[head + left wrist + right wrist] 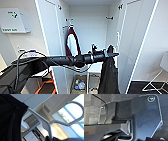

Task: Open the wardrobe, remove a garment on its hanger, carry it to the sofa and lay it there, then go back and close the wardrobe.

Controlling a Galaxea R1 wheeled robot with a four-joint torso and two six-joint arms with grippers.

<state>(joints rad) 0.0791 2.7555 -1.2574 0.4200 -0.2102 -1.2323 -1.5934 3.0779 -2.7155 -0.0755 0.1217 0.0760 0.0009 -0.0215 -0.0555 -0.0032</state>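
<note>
The wardrobe [88,30] is plain white inside and out; the garment [108,75] is solid black, unpatterned; its hanger [50,123] is white; the jacket [72,42] hung inside is maroon with a white centre; the floor [138,87] is dark.

walls: plain white wall [27,41], at 9 o'clock in the head view
wall fixture: flat white box with green markings [13,20], at 10 o'clock
floor: dark floor [140,88], at 4 o'clock
furniture: white wire-legged chair [160,75], at 4 o'clock
ceiling: pale panelled ceiling [55,101], left wrist view
windows: bright tall window panes [75,125], daylight pouring in
</note>
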